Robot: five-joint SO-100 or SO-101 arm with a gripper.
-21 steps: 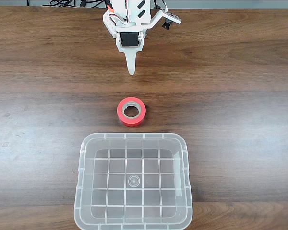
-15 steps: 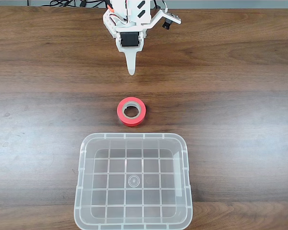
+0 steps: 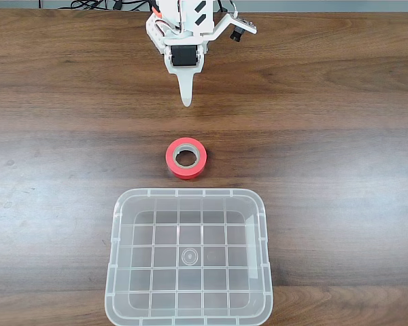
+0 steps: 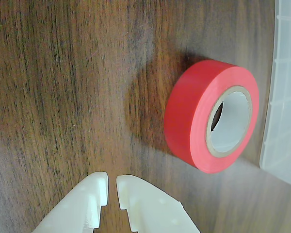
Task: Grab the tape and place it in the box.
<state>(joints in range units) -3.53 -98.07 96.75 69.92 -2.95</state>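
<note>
I start with the box (image 3: 189,257). In the fixed view it is a clear plastic bin at the bottom of the picture. I see nothing inside it, just the grid on its floor and a small circle in the middle. In the wrist view I only get one pale edge of the box (image 4: 283,92), and I cannot see into it from there.

I count one box, one roll of tape and one gripper.

The tape (image 3: 186,157) is a red-orange roll with a grey-beige ring inside. It lies flat on the brown wooden table (image 3: 326,136), out past the tips of the jaws, between them and the box. It is near the rim of the box but not touching it. Bare wood shows between the jaws and the roll.

The gripper (image 3: 185,100) is white and points at the tape in the fixed view. From that side it looks like one thin spike, so I cannot see a gap there. The wrist view helps me more. There the gripper (image 4: 112,187) shows two white tips with a thin slit of wood between them. The jaws are almost closed and they grip nothing.

The wrist view also shows the tape (image 4: 196,114) close up, with the hole in its middle. The fixed view shows black cables (image 3: 98,4) at the top edge, behind the arm.
</note>
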